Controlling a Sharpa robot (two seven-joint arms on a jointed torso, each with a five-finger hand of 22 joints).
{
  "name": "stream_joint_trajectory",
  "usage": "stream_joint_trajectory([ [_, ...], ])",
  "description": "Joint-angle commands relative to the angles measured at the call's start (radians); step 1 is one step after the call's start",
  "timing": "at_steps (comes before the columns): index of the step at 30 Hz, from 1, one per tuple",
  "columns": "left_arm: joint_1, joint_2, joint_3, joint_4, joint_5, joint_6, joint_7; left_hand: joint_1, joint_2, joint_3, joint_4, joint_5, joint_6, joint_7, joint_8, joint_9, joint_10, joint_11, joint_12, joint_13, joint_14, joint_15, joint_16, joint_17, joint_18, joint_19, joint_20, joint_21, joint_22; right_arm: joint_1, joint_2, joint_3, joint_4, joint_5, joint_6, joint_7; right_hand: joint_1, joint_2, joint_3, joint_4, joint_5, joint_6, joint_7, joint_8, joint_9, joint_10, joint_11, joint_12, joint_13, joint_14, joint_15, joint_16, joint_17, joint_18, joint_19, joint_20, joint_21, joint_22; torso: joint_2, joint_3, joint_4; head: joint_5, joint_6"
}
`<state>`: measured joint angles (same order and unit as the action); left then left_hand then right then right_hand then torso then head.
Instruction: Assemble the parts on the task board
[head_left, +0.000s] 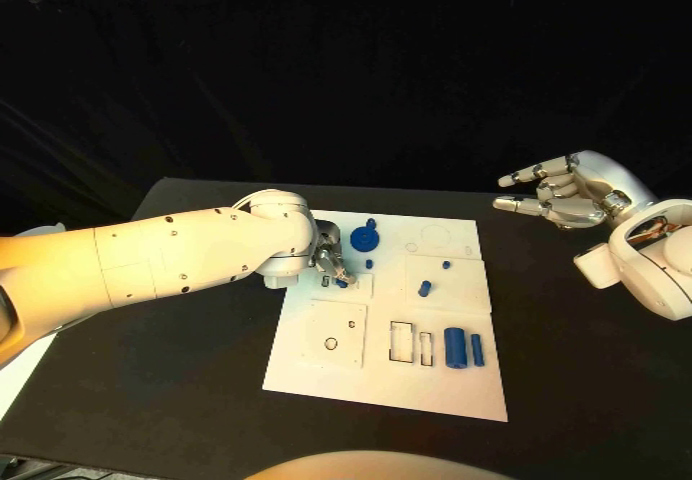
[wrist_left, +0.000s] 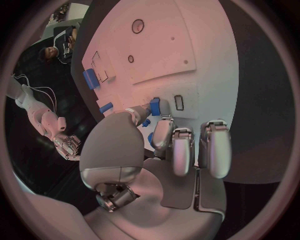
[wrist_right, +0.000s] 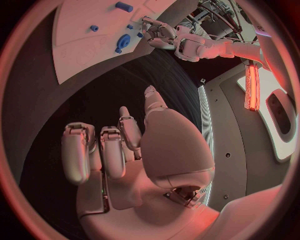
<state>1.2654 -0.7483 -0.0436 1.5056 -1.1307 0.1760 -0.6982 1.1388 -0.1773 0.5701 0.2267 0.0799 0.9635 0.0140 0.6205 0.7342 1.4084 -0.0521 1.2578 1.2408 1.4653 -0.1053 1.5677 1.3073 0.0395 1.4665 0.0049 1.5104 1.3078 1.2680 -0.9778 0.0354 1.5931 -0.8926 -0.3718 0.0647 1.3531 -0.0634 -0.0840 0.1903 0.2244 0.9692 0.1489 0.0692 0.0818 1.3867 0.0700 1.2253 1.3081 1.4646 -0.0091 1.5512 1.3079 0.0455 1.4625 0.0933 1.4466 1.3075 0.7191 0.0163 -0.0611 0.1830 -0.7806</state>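
fingers (wrist_left: 164, 134) of left hand (head_left: 326, 264) pinching a small blue part (wrist_left: 154, 106) over the task board (head_left: 332, 365); right hand (head_left: 560, 196) loosely spread, holding nothing

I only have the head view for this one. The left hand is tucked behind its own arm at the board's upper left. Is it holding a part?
Observer: In the left wrist view the left hand has a small blue part between thumb and fingertip, low over the task board.
Operator: And the right hand, is anything hidden in its palm?
Observer: No. The right wrist view shows the right hand with an empty palm and its fingers apart, over bare black table.
Operator: Is there a slot by the held part?
Observer: Yes, a small rectangular outline lies on the board just beside it.
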Motion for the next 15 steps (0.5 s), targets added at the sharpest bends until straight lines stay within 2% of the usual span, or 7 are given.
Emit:
stream_joint_trajectory([
  [1, -0.006, 0.006, -0.005, 0.000, 0.016, 0.044, -0.050, -0.014, 0.001, -0.014, 0.003, 0.005, 0.009, 0.000, -0.006, -0.002, 0.008, -0.001, 0.006, 0.002, 0.105, -0.003, 0.003, 0.263, -0.020, 0.073, -0.002, 0.007, 0.181, -0.001, -0.001, 0.000, 0.003, -0.004, 0.013, 0.000, 0.002, 0.003, -0.005, 0.002, 0.005, 0.007, -0.001, 0.002, 0.002, 0.001, -0.009, -0.002, 0.015, 0.097, -0.005, -0.004, 0.227, 0.010, -0.003, -0.005, -0.006, 0.004, 0.000, 0.0001, 0.0002, 0.000, -0.001],
  [15, -0.006, 0.009, -0.005, -0.008, 0.016, 0.056, -0.051, -0.049, 0.004, -0.051, 0.024, 0.008, 0.024, -0.004, -0.005, -0.002, 0.013, -0.004, 0.012, 0.008, 0.105, -0.005, 0.003, 0.263, -0.021, 0.076, -0.004, 0.011, 0.188, -0.001, -0.005, 0.000, 0.007, -0.005, 0.015, 0.001, 0.006, 0.004, -0.008, -0.001, 0.003, 0.009, -0.002, 0.002, 0.002, 0.000, -0.010, -0.004, 0.013, 0.097, -0.006, -0.005, 0.225, 0.010, -0.004, -0.005, -0.007, 0.002, -0.001, -0.0003, 0.0015, -0.004, -0.002],
])
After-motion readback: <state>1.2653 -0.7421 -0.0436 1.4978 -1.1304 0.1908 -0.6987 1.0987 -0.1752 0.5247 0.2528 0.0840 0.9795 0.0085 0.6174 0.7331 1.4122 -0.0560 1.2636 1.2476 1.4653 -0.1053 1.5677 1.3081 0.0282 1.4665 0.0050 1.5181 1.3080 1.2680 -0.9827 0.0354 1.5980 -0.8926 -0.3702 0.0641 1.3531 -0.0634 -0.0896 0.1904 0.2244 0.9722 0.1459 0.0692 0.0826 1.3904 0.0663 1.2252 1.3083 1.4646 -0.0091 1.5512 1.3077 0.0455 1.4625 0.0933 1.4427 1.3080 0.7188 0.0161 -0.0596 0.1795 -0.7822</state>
